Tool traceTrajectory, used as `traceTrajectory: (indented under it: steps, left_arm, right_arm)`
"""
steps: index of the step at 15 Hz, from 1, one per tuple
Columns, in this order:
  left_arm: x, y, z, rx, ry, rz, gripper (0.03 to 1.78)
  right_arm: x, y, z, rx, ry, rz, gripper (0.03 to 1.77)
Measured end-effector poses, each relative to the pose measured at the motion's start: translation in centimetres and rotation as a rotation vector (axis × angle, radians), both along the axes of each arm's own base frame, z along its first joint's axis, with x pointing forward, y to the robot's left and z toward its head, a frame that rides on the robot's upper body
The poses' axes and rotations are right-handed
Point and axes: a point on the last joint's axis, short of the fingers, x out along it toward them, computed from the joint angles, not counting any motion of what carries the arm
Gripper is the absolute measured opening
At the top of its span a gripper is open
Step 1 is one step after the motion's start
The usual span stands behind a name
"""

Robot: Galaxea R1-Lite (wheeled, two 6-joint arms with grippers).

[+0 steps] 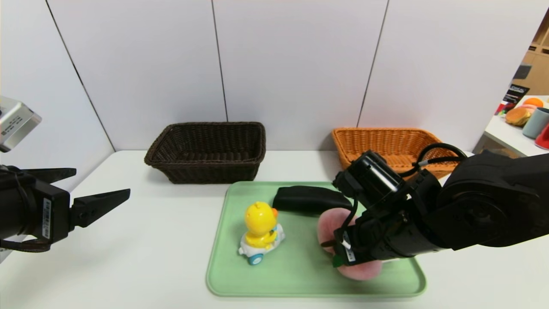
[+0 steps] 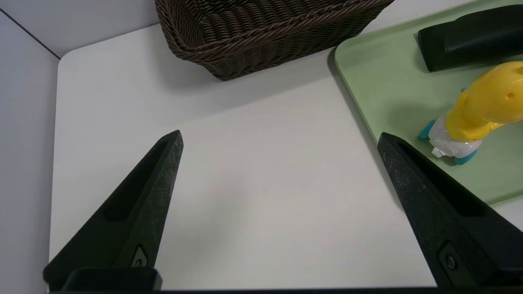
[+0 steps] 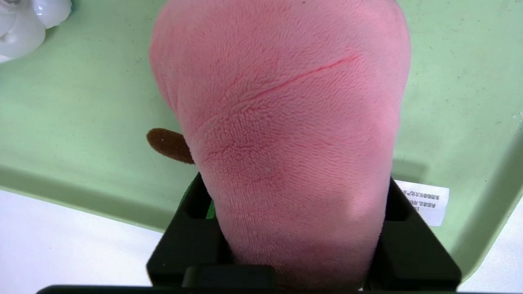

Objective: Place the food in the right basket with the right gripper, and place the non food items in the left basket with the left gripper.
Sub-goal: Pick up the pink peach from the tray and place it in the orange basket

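Observation:
The pink plush peach [image 1: 329, 224] [image 3: 286, 122] lies on the green tray [image 1: 300, 277] [image 3: 81, 102], its brown stem [image 3: 168, 145] and white tag [image 3: 425, 202] sticking out. My right gripper [image 1: 347, 248] [image 3: 294, 232] is shut on it, and the plush is squeezed between the black fingers [image 3: 192, 241]. The yellow duck toy [image 1: 260, 227] [image 2: 482, 106] and the black pouch [image 1: 311, 198] [image 2: 470, 36] rest on the tray too. My left gripper [image 1: 102, 182] [image 2: 280, 139] hangs open over the bare table at the left, holding nothing.
The dark brown basket [image 1: 206, 165] [image 2: 265, 45] stands at the back left and the orange-tan basket [image 1: 386, 141] at the back right, both against the white wall. A side table [image 1: 510, 137] with cups is at the far right.

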Motion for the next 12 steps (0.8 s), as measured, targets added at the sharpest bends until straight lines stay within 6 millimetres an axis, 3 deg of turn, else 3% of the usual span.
traceTrajectory:
  steps: [3,5,9,12]
  left_arm:
    - [0.0,0.0,0.0,0.0,0.001,0.001,1.69]
    - [0.0,0.0,0.0,0.0,0.001,0.001,1.69]
    - [-0.1,0.0,-0.2,0.001,0.005,0.001,1.69]
    - [-0.1,0.0,-0.5,0.004,0.016,0.001,1.69]
  right_arm:
    - [-0.5,-0.2,1.1,0.026,-0.023,0.007,0.75]
    - [-1.2,-0.2,3.0,0.077,-0.07,0.009,0.72]
    - [-2.9,-1.1,8.6,0.226,-0.199,0.001,0.72]
    - [-3.1,-2.5,13.4,0.347,-0.35,-0.038,0.72]
